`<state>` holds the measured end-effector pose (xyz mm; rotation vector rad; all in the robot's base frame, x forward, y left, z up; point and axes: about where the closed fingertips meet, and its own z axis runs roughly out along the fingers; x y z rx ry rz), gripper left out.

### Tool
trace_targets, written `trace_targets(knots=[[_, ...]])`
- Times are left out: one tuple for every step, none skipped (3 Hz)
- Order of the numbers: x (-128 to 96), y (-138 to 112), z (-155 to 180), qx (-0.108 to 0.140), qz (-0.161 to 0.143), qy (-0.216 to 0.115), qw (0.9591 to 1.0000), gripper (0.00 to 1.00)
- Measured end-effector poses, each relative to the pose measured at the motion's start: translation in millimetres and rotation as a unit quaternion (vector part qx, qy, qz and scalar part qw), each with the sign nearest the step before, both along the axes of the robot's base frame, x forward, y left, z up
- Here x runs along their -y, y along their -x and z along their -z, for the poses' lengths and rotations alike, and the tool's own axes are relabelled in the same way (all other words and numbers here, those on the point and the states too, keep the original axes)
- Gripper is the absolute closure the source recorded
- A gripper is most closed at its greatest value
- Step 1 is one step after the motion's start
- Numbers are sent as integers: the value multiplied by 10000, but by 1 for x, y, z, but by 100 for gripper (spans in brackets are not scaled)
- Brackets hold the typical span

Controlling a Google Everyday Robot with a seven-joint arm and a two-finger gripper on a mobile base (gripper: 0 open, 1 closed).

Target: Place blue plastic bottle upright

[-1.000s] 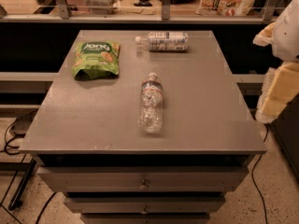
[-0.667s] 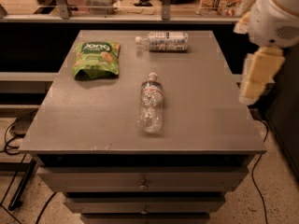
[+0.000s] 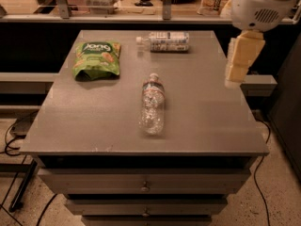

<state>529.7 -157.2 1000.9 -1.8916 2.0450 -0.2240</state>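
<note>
Blue plastic bottle (image 3: pixel 164 41) lying at table (image 3: pixel 94 126) far end | gripper (image 3: pixel 233 75) over right edge, empty, open or closed unclear

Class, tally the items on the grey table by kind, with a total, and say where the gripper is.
Bottles: 2, the blue plastic bottle at the back, the crinkled clear bottle in the middle.
Snack bags: 1, the green bag.
Total: 3.
The gripper hangs over the table's right edge.

I'm seeing the far bottle (image 3: pixel 164 41) lying on its side along the back edge of the surface (image 3: pixel 202 112), a second bottle (image 3: pixel 152 105) lying mid-surface before it, a snack bag (image 3: pixel 97 59) sitting back-left, and the claw (image 3: pixel 235 72) hanging by the right edge.
</note>
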Motion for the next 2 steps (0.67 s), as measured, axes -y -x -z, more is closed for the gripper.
trace_targets(knots=[[-8, -11, -2, 72, -26, -135, 9999, 0], [-23, -34, -8, 255, -183, -225, 9993, 0]])
